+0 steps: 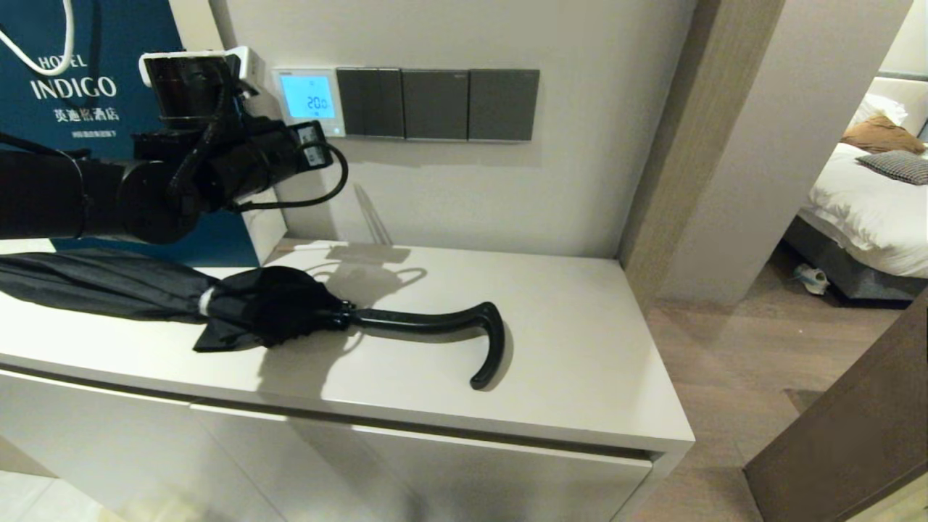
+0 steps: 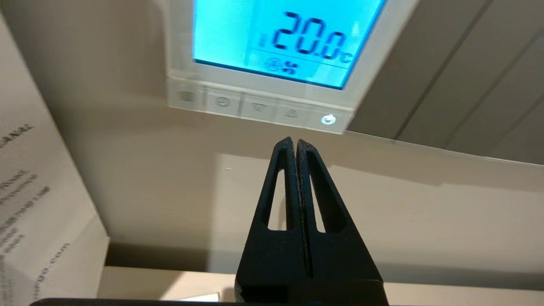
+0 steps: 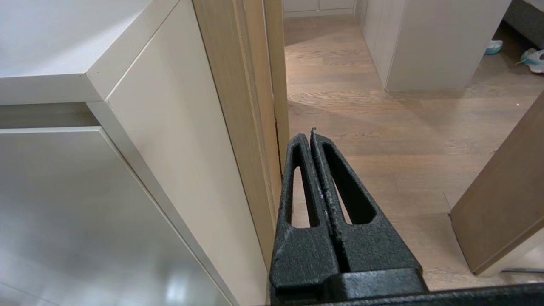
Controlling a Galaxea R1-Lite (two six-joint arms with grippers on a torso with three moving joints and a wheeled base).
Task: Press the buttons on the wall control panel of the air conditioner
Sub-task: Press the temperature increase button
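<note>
The air conditioner's wall control panel is a small white thermostat whose screen is lit light blue and reads 20.0. The buttons form a pale row along its lower edge; the one at the end nearest the switch plates glows. My left arm reaches up towards the wall just below the panel. My left gripper is shut and empty, its tips just under the button row and apart from it. My right gripper is shut and empty, low beside the cabinet's side, outside the head view.
Dark grey switch plates sit right of the panel. A folded black umbrella lies on the white cabinet top. A blue hotel bag stands at the left against the wall. A doorway with wooden floor opens on the right.
</note>
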